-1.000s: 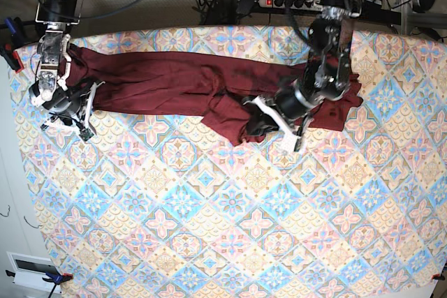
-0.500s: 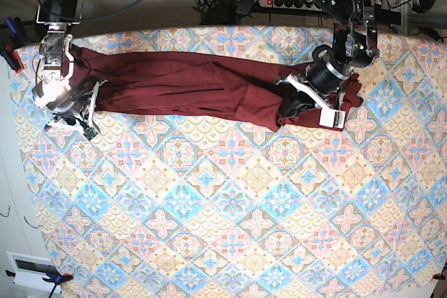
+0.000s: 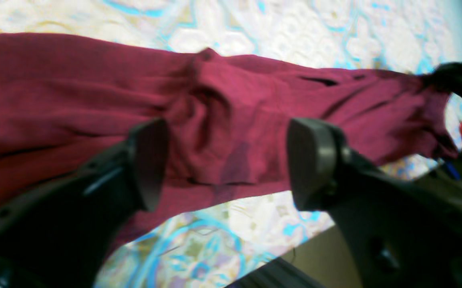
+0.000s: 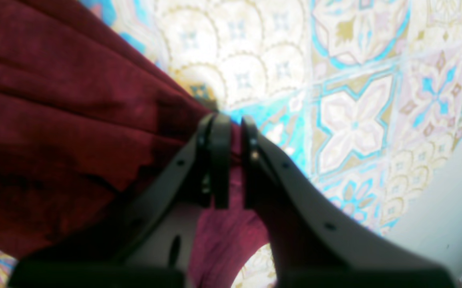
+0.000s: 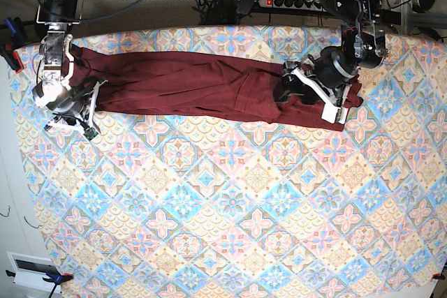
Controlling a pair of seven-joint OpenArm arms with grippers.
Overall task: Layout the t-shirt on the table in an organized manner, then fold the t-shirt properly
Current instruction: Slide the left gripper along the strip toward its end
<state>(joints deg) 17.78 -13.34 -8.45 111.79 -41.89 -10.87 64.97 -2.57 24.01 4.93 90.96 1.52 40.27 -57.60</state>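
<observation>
The dark maroon t-shirt (image 5: 188, 85) lies pulled out in a long band along the far side of the table (image 5: 230, 207). My left gripper (image 5: 302, 99) hovers over the band's right part, open. In the left wrist view its fingers (image 3: 147, 164) stand wide apart above the t-shirt (image 3: 231, 120), holding nothing. At the band's left end my right gripper (image 5: 89, 108) is shut on the cloth. The right wrist view shows its fingertips (image 4: 219, 160) pinching a fold of the t-shirt (image 4: 55, 120) over the table (image 4: 355, 120).
A power strip with cables (image 5: 293, 1) runs behind the table's far edge. The table's left edge lies close to my right gripper, with a white box (image 5: 31, 270) on the floor at the lower left. Patterned cloth spreads over the near half.
My left gripper carried the bunched cloth right and back, drawing the t-shirt into a straighter band, then opened and let it go. My right gripper kept its hold at the left end.
</observation>
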